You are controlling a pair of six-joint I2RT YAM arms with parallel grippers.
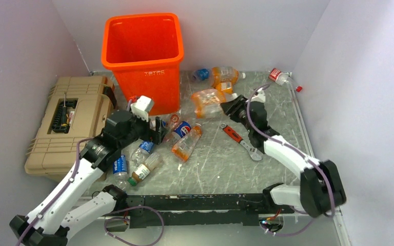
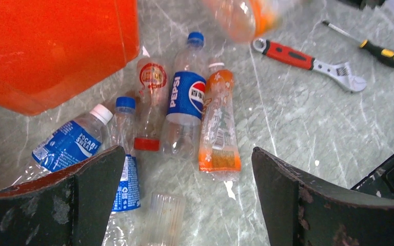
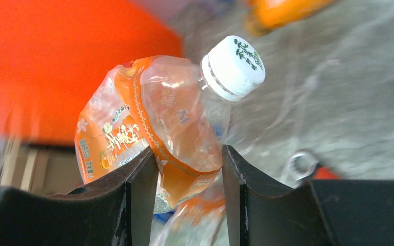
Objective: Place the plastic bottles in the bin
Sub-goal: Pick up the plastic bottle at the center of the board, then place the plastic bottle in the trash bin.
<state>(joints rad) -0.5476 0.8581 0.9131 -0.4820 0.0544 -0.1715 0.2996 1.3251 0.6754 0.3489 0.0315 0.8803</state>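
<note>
Glossy orange plastic bin (image 1: 142, 56), veined marble-look table (image 1: 277, 118).

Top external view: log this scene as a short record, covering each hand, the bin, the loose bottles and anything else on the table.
right hand: shut on crushed orange-label bottle, right of the bin
left hand: open, above a bottle cluster including a Pepsi bottle
bin: orange, upright, back of the table
loose bottles: cluster in front of the bin; back-edge bottles behind the right hand
other items: red-handled wrench; tan case left of the bin

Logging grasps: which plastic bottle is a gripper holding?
The crumpled orange-labelled clear bottle with a white cap, pinched in the right gripper; the other bottles lie on the table.
</note>
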